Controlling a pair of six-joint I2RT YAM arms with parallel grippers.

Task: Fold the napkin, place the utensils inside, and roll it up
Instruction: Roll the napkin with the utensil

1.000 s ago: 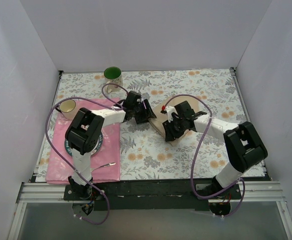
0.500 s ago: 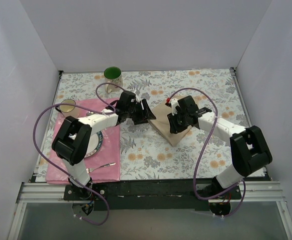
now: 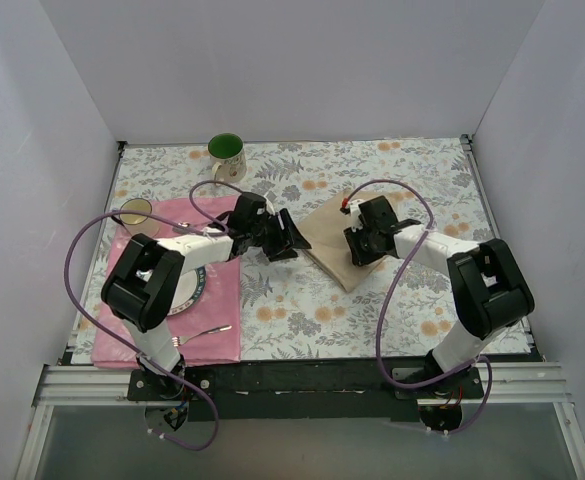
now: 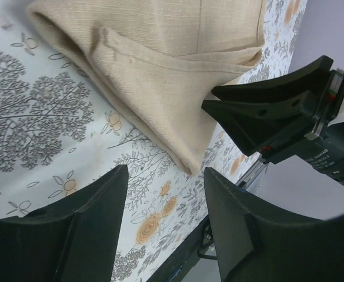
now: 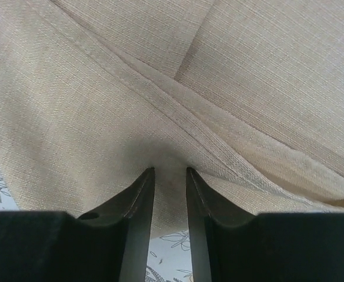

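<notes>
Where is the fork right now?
Seen from above, the fork lies at the left, on the near edge of the pink placemat, close to the plate.

The top view looks down from the near edge over the whole table (image 3: 422,170). Both wrist views sit close and low, sharing the napkin (image 3: 324,232) (image 4: 160,64) (image 5: 230,82) seen right of centre from above.

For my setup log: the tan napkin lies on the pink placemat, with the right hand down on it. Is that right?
Not quite. The top view shows the napkin lying on the floral tablecloth, to the right of the pink placemat, not on it. The right hand is indeed down on the napkin.
</notes>
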